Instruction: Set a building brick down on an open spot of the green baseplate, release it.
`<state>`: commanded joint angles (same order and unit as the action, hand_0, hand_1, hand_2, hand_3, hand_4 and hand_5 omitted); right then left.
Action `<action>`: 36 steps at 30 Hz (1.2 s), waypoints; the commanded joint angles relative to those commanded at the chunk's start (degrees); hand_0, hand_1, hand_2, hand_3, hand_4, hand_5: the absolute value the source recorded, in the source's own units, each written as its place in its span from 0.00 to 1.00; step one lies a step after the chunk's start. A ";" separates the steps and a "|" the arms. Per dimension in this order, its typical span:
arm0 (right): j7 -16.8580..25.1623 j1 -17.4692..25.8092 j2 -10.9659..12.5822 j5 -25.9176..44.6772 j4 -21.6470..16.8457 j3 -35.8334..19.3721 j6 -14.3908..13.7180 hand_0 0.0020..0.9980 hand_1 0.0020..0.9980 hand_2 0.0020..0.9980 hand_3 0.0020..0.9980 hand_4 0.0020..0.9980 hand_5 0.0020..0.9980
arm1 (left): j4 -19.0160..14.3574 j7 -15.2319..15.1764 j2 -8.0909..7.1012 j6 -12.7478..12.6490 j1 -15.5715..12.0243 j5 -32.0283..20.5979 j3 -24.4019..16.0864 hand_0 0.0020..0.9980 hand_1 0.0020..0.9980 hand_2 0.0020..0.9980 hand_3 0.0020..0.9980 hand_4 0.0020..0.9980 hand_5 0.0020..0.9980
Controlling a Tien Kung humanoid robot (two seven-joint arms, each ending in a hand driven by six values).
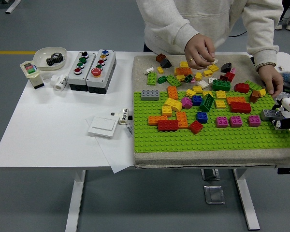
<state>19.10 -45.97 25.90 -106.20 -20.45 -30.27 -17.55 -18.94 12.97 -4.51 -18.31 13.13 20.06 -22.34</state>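
The green baseplate lies on a grey mat, with many coloured bricks across its upper half. A grey brick sits on the plate near its right edge. My right hand comes in at the picture's right edge, right beside that grey brick and mostly cut off by the frame. I cannot see whether it touches the brick. My left arm is out of the picture. A person stands at the far side; one hand is down over the loose bricks on the mat, the other hand rests among bricks at the far right.
Loose bricks cover the mat above the plate. Two button boxes, a white bowl with a gear, a white switch and paper lie left of the mat. The plate's front rows hold no bricks.
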 joint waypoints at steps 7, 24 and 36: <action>0.06 0.27 0.09 0.13 0.11 -0.06 -0.35 0.40 0.49 0.59 0.53 0.66 0.50 | -0.08 -0.16 0.05 0.03 0.15 -0.39 0.30 0.61 0.69 0.65 0.55 0.56 0.61; 1.61 0.66 1.18 1.08 -2.49 -1.62 -1.38 0.35 0.48 0.58 0.52 0.64 0.50 | 0.14 -0.38 0.06 0.13 -0.21 -0.83 0.35 0.61 0.68 0.65 0.55 0.56 0.61; 1.76 2.50 4.06 0.39 -11.23 -5.98 -1.32 0.33 0.47 0.57 0.52 0.63 0.49 | 0.43 -0.85 0.12 0.07 -0.72 -1.73 0.61 0.61 0.68 0.65 0.55 0.56 0.61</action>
<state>20.86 -43.47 29.96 -105.81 -31.68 -36.25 -18.87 -18.51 12.12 -4.38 -18.24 12.41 18.34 -21.72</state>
